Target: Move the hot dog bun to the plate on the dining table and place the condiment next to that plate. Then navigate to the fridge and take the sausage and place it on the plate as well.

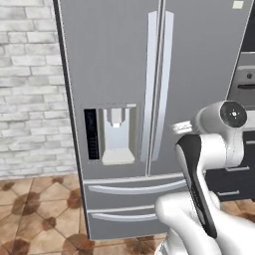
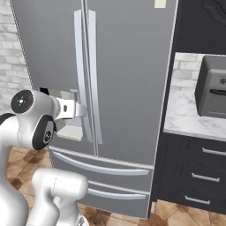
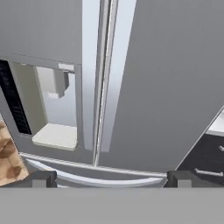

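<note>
One tall grey fridge [image 1: 149, 74] has two shut doors, two long handles [image 1: 160, 79], two drawers. The gripper [image 3: 109, 177] is open, empty.

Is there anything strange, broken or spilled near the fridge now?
Nothing stands out. The fridge has both doors shut and its drawers closed, the floor looks clean, and the open gripper holds nothing.
</note>
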{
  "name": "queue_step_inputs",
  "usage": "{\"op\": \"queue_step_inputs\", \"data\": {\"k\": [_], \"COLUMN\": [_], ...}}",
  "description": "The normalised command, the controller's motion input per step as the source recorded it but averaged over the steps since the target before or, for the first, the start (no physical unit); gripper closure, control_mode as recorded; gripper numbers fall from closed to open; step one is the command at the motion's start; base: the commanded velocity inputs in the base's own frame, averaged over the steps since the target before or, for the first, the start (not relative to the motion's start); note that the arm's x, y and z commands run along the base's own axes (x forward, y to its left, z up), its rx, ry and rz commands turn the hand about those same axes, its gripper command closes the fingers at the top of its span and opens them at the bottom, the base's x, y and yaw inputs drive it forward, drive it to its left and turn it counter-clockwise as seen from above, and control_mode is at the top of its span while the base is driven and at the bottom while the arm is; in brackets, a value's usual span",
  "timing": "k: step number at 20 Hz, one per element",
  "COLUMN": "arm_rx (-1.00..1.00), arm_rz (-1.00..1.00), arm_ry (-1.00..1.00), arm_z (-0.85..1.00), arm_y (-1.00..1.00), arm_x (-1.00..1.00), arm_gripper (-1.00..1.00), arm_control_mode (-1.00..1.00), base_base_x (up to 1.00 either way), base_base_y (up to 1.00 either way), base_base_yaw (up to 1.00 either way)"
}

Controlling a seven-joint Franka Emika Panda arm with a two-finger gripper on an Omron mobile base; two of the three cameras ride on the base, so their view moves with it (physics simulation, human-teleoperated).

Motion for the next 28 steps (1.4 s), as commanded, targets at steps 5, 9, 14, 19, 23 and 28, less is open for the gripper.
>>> {"op": "queue_step_inputs", "data": {"k": [5, 9, 14, 19, 23, 28], "arm_rx": [0.00, 0.00, 0.00, 0.00, 0.01, 0.03], "arm_rz": [0.00, 0.05, 0.02, -0.02, -0.01, 0.00], "arm_ry": [-0.09, 0.01, 0.05, 0.10, 0.12, 0.06], "arm_z": [0.18, 0.02, 0.16, 0.28, 0.24, 0.01], "arm_y": [-0.05, -0.01, -0.02, -0.03, -0.23, -0.02], "arm_x": [0.72, 0.80, 0.76, 0.55, 0.38, 0.48], "arm_gripper": [-1.00, -1.00, -1.00, -1.00, -1.00, -1.00], "arm_control_mode": [-1.00, -1.00, -1.00, -1.00, -1.00, -1.00], "base_base_x": [0.00, 0.00, 0.00, 0.00, 0.00, 0.00], "base_base_y": [0.00, 0.00, 0.00, 0.00, 0.00, 0.00], "base_base_yaw": [0.00, 0.00, 0.00, 0.00, 0.00, 0.00]}}
